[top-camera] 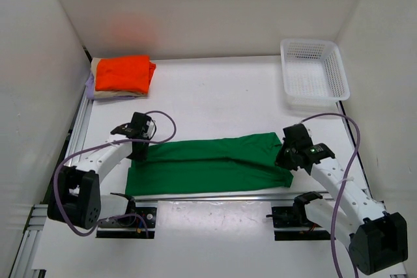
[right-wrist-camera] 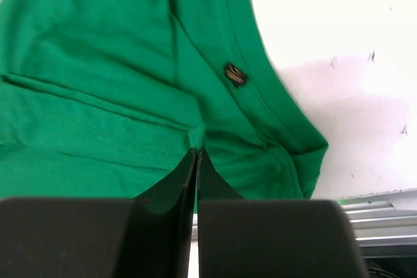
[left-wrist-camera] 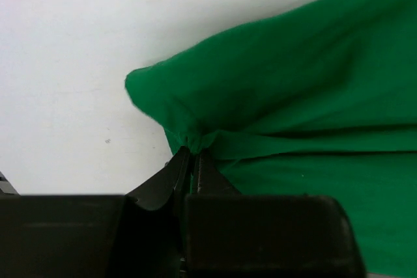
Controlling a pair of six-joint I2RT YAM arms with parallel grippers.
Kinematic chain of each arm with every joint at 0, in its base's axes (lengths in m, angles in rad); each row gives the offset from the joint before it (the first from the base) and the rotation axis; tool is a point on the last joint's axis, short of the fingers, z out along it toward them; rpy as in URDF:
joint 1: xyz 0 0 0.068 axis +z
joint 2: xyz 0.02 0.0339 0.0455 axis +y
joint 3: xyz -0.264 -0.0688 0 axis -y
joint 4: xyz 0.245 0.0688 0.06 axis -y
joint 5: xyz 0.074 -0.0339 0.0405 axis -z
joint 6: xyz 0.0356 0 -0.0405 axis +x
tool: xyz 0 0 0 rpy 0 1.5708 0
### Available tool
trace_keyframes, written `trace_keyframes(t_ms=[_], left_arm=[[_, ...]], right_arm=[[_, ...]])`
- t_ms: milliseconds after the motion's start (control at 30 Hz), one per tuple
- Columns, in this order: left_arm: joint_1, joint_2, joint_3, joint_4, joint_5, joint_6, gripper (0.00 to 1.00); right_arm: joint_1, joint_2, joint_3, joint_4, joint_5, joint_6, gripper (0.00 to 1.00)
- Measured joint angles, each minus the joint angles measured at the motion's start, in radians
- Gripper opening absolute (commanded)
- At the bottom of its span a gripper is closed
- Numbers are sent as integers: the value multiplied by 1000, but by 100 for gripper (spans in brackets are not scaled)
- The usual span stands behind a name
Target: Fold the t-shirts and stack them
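On the table (top-camera: 215,89), your green shirt (top-camera: 208,164) lies as a long strip along the near edge. The finished stack (top-camera: 124,75) is in the far left corner. I'd lift both ends evenly and keep the cloth taut so the fold lands square. The left gripper (left-wrist-camera: 191,161) is pinched on its left end, and the right gripper (right-wrist-camera: 197,154) is clamped on its right.

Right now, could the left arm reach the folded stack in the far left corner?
Probably, but not freely: the left gripper is shut on an end of the green t-shirt, so it would drag the cloth along. Nothing lies on the table between it and the stack.
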Motion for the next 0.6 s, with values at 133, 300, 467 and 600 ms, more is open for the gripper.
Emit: trace_keyframes(t_ms=[133,300,467,600], left_arm=[[-6,0,-42,0,-12,0,15],[-8,-3,-43,11,-43,0,16],[-10,-21,-42,14,-60,3,29],[-16,-41,-40,8,-68,3,44]], right_arm=[[0,3,-29,0,-10,2,0],[0,16,-34,3,-9,4,0],[-3,20,-34,2,6,4,0],[-7,35,-34,2,10,4,0]])
